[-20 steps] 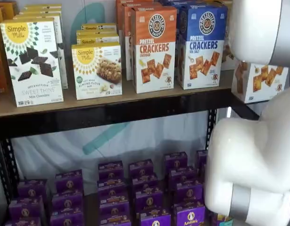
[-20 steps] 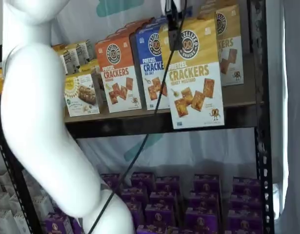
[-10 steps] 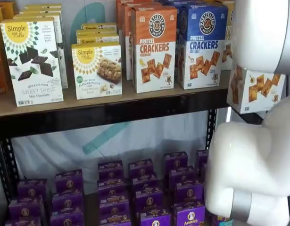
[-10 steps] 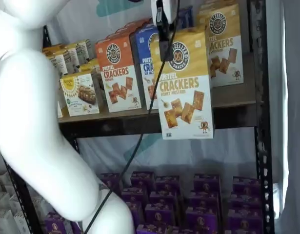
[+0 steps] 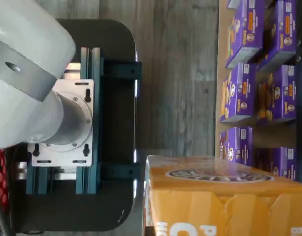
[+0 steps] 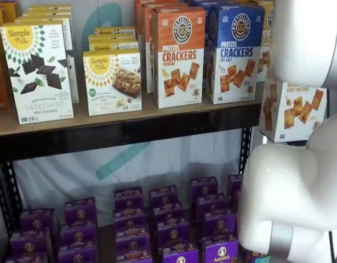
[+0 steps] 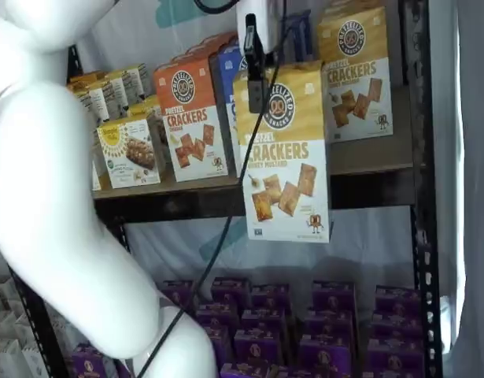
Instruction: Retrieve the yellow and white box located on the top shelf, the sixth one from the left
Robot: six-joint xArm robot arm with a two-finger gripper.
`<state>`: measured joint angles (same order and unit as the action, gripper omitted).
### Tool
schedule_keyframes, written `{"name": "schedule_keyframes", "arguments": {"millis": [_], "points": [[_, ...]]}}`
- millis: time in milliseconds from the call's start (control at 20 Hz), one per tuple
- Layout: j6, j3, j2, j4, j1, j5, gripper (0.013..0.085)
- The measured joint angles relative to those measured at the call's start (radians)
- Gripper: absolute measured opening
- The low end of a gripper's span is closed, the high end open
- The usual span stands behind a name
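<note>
The top shelf (image 7: pixel 367 185) is seen behind the hand, with orange and blue cracker boxes (image 6: pixel 178 55) left standing on it. The yellow and white box (image 7: pixel 285 153) is held clear in front of the shelf edge, hanging below the hand (image 7: pixel 255 75), which is clamped shut on its upper part.

box (image 6: pixel 291 111) — off shelf (image 6: pixel 130 129) | hangs by arm (image 6: pixel 300 181)

Lighting: bright, even, diffuse in both shelf views; daylight glare along the right curtain edge (image 7: pixel 454 236); soft shadow beneath the top shelf (image 6: pixel 130 134); slight overall softness; wrist view's near box top (image 5: pixel 219 196) blurred.
</note>
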<state>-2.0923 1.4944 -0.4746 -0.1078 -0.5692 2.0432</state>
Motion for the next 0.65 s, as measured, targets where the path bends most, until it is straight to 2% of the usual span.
{"name": "schedule_keyframes", "arguments": {"millis": [200,650], "points": [[-0.006,-0.042,-0.021,-0.046,-0.024,-0.023,0.0570],[-0.021,-0.118,-0.066,-0.065,-0.042,-0.096,0.0570]]}}
